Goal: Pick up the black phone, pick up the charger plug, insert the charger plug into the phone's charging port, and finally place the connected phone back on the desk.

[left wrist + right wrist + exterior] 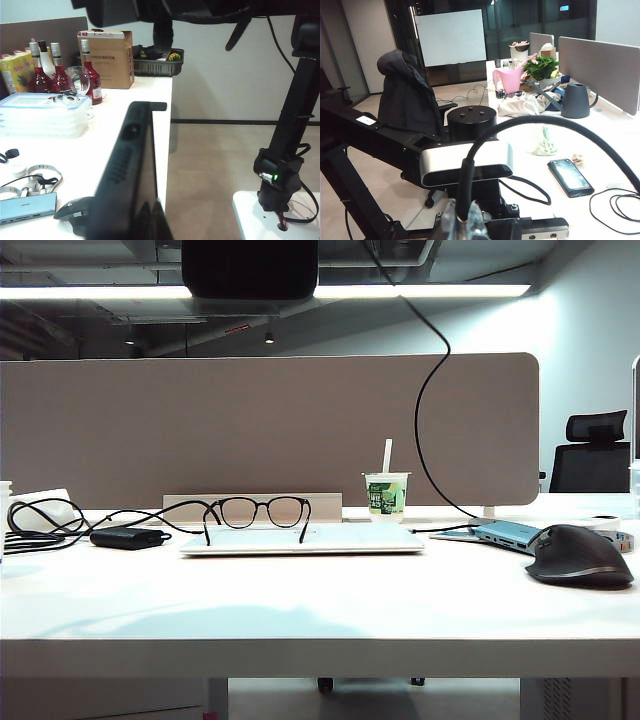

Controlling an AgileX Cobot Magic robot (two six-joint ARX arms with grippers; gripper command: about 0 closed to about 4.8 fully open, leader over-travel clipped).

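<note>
In the left wrist view the black phone (pixel 129 165) is seen edge-on, a matte slab lifted above the white desk (pixel 145 87). My left gripper (pixel 150 216) is shut on its near end. In the right wrist view my right gripper (pixel 463 216) is shut on the charger plug (pixel 463 212). Its thin black cable (pixel 530 120) rises from the jaws and arcs away. The plug's metal tip is hidden between the fingers. The exterior view shows the desk (pixel 300 590), but neither gripper, the phone nor the plug.
On the desk lie glasses (pixel 257 512) on a closed laptop (pixel 300 540), a paper cup (pixel 386 493), a power brick (pixel 126 537), a blue hub (pixel 505 532) and a dark mouse (pixel 582 556). Bottles (pixel 60 75) and stacked plastic boxes (pixel 45 115) stand farther along. A glossy handset (pixel 570 177) lies on another table.
</note>
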